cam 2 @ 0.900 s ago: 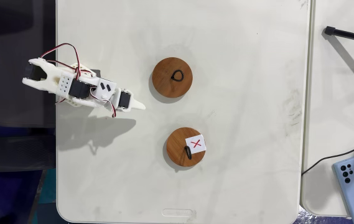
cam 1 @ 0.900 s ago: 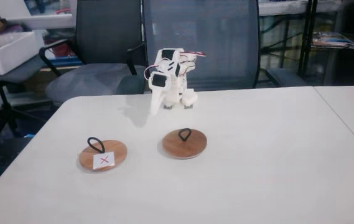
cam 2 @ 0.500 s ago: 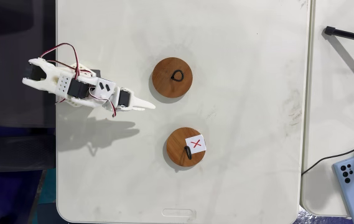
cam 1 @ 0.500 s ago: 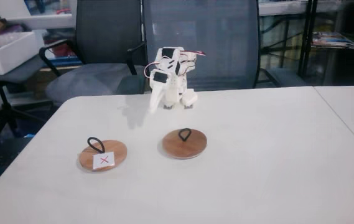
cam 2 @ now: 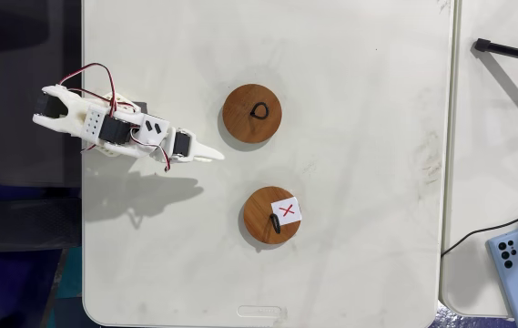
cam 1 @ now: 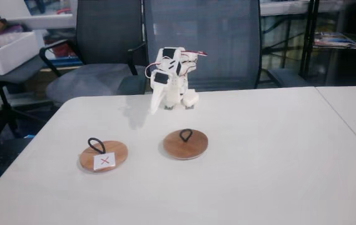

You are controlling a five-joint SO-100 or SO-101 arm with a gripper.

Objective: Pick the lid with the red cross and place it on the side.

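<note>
A: White bench surface is seen from above in a fixed view, with dark office chairs lined up behind it in the other fixed view. What is found at the left?

B: From above, the white arm is seen folded low at the left edge, its gripper pointed rightward with the fingers drawn together to a narrow tip, nothing held.

A: And further right?

B: A plain wooden disc with a black loop is laid near the gripper, apart from it. The lid with the red cross is laid flat lower in that view, well apart from the gripper, label up. In the front-facing view it is placed left of the plain disc. A blue phone is seen at far right.
</note>
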